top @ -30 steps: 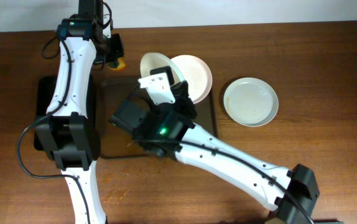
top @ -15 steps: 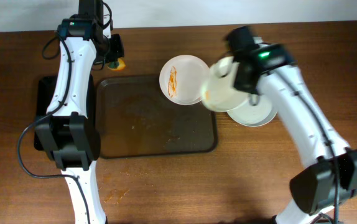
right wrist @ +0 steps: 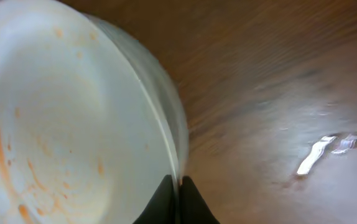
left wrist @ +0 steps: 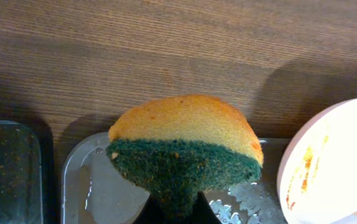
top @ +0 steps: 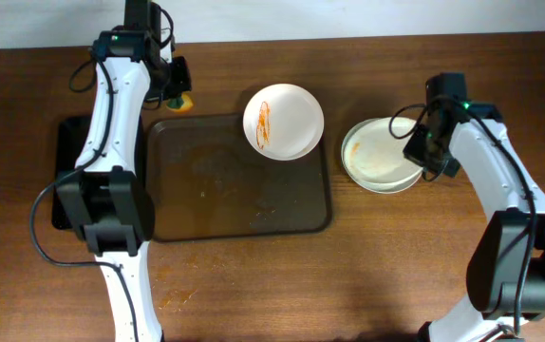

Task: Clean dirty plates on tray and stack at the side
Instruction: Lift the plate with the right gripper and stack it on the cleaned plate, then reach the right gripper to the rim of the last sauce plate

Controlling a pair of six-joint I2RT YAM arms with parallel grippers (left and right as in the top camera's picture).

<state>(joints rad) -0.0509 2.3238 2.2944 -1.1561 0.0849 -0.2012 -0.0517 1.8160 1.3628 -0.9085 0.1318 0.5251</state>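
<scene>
A white plate (top: 284, 121) with orange-red streaks lies over the far right corner of the brown tray (top: 216, 190). To the right of the tray, on the table, a faintly smeared plate (top: 379, 152) lies on top of another plate (top: 396, 182). My right gripper (top: 424, 149) is shut on the top plate's right rim. In the right wrist view that rim (right wrist: 166, 124) runs between my fingertips (right wrist: 178, 193). My left gripper (top: 179, 95) hangs beyond the tray's far left corner, shut on a yellow and green sponge (left wrist: 185, 143).
A narrower black tray (top: 64, 161) lies left of the brown tray, under my left arm. The brown tray's floor is wet and smeared (left wrist: 241, 199). Orange specks mark the table near the front edge (top: 179, 299).
My right arm has swung from the tray to the right, carrying a plate onto the plate on the table. The streaked plate is uncovered. My left arm has barely moved.
</scene>
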